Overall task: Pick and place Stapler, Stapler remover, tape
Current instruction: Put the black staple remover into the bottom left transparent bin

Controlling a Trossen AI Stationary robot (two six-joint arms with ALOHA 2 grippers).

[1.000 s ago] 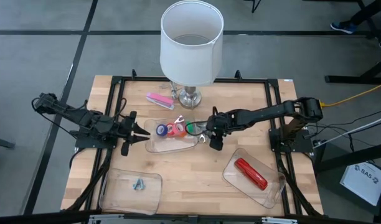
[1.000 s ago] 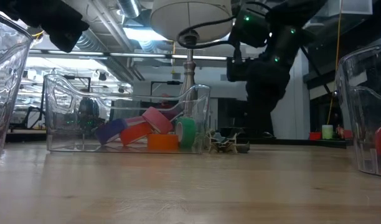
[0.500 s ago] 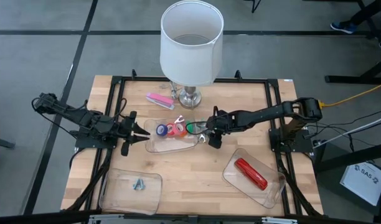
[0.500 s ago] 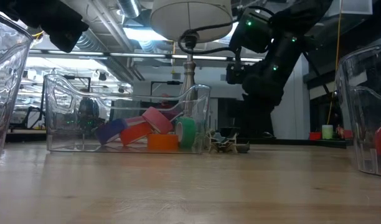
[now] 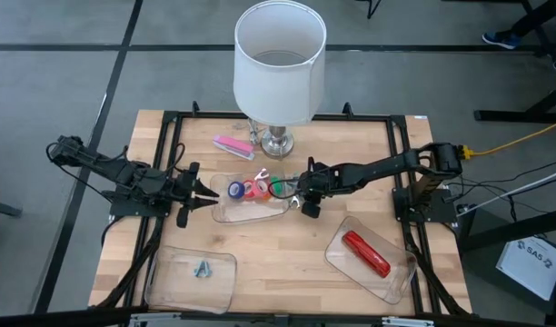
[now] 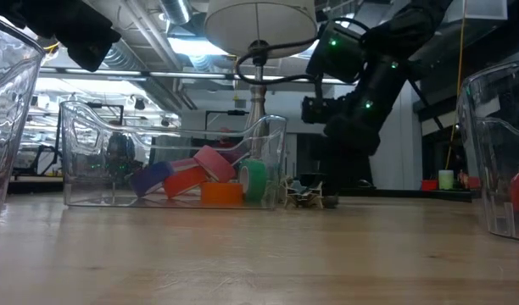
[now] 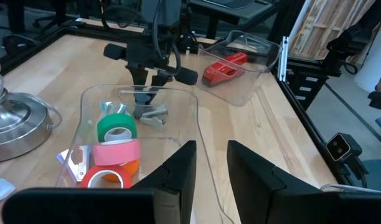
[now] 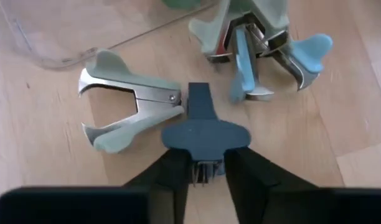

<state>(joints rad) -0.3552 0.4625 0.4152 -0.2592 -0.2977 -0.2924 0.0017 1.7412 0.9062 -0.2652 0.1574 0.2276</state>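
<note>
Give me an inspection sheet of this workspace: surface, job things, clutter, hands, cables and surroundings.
Surface: light wooden table top in a black frame.
Job's things: coloured tape rolls in a clear plastic bin; red stapler in a second clear bin; small metal staple removers on the wood beside the tape bin; pink stapler near the lamp.
Clutter: white-shaded lamp; small metal piece in a third clear bin.
Hands: right hand closing on a dark blue staple remover; left hand waits at the tape bin's left end.
Cables: yellow cable off the table's right.
Surroundings: grey floor.
</note>
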